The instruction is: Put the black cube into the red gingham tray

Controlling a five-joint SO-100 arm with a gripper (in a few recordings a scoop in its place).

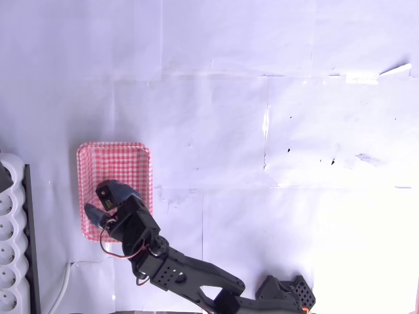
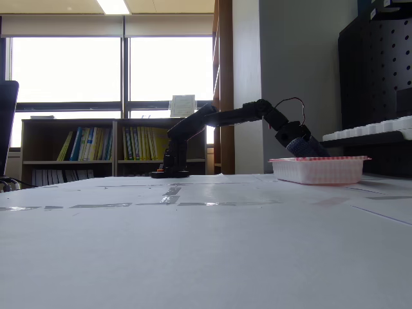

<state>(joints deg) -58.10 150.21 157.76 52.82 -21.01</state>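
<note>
Tool inside red gingham tray, fingers open beside black cube, bare table to overhead right

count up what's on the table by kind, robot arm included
red gingham tray: 1
black cube, beside the gripper fingers in the tray: 1
white power strip: 1
robot arm: 1
total: 4

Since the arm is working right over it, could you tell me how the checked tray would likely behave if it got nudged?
The tray looks thin-walled and shallow, so it is probably light and would slide on the smooth white table rather than tip. Its low, wide shape in the fixed view supports that. The flared rim may flex if the end effector, now inside it, presses on an edge.
</note>
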